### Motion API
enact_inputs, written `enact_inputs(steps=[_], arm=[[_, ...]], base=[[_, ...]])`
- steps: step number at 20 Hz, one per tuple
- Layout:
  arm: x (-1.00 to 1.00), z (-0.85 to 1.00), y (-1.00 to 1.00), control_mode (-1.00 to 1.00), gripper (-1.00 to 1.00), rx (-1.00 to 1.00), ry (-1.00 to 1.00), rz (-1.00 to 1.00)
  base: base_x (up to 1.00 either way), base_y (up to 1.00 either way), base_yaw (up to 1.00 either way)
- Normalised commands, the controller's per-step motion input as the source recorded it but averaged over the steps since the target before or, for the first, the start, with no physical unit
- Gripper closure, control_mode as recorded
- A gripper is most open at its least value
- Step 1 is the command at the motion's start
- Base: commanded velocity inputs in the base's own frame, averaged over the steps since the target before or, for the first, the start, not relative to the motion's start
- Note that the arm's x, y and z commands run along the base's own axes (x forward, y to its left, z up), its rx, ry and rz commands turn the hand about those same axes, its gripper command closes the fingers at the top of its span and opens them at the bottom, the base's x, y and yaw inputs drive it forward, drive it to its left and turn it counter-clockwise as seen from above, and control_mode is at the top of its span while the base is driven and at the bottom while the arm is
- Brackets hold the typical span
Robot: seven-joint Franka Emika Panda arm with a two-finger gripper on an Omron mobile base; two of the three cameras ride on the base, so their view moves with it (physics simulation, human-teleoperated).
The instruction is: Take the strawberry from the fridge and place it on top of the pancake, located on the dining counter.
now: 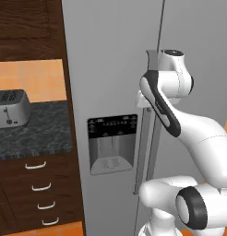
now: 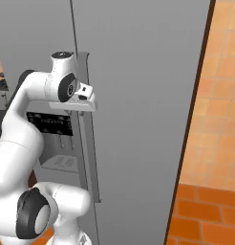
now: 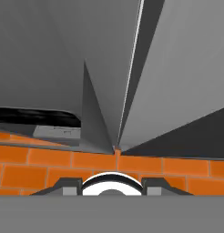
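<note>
The white arm rises close to the cameras and reaches to the middle of the fridge (image 1: 110,60), where the two doors meet. The hand (image 2: 86,98) is at the long vertical handles (image 2: 90,158), touching or just beside them; I cannot tell if it is released or clenched, because the fingers are hidden. Both doors are closed, and the black dispenser panel (image 1: 112,144) sits in the left door, below the hand. Further left, a silver toaster (image 1: 10,108) stands on the dark granite table (image 1: 37,131).
</note>
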Motion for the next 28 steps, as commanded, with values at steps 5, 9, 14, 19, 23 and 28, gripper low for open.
enact_inputs(steps=[5, 9, 14, 19, 23, 28], arm=[[-0.01, 0.00, 0.00, 1.00, -1.00, 0.00, 0.00, 0.00], [0.00, 0.00, 0.00, 1.00, -1.00, 0.00, 0.00, 0.00], [0.00, 0.00, 0.00, 1.00, -1.00, 0.00, 0.00, 0.00], [0.00, 0.00, 0.00, 1.00, -1.00, 0.00, 0.00, 0.00], [0.00, 0.00, 0.00, 1.00, -1.00, 0.00, 0.00, 0.00], [0.00, 0.00, 0.00, 1.00, -1.00, 0.00, 0.00, 0.00]], base=[[-0.51, 0.00, 0.00], [-0.76, -0.01, 0.00], [-0.32, -0.05, 0.00], [0.00, -0.11, 0.00], [-0.15, -0.26, 0.00], [-0.38, -0.26, 0.00]])
